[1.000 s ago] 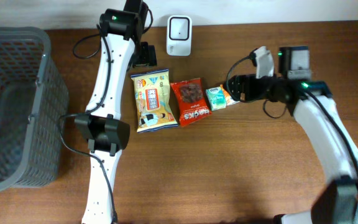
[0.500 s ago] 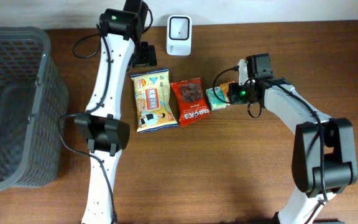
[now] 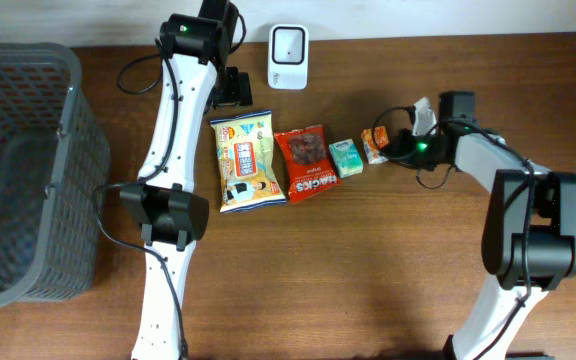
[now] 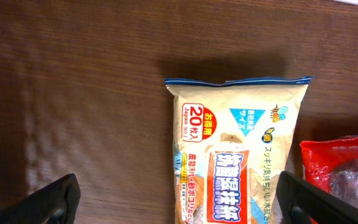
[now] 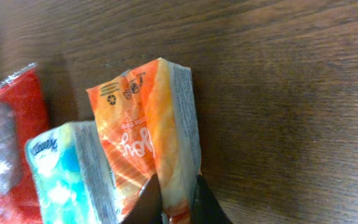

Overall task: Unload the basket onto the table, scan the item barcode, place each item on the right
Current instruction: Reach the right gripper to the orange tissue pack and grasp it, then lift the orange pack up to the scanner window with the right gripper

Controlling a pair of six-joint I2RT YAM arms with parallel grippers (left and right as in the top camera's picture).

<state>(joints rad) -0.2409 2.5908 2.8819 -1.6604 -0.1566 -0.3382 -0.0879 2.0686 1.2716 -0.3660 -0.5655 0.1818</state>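
A small orange tissue pack [image 3: 373, 143] [image 5: 148, 124] sits pinched at its near edge between the fingers of my right gripper [image 3: 392, 147] [image 5: 176, 202], which is shut on it. A teal tissue pack [image 3: 345, 157] [image 5: 67, 168] lies just to its left. The white barcode scanner [image 3: 288, 44] stands at the back edge of the table. My left gripper [image 4: 179, 202] hangs wide open above the top of a yellow pack of wet wipes, holding nothing.
A red snack bag [image 3: 306, 163] [image 4: 347, 171] lies between the yellow pack and the teal pack. A large grey mesh basket [image 3: 68, 130] fills the table's left side. Bare wood lies in front of the row of items.
My right gripper has gone from open to shut on the orange pack. It has drawn the pack a little to the right, away from the teal pack. The left arm has not moved.
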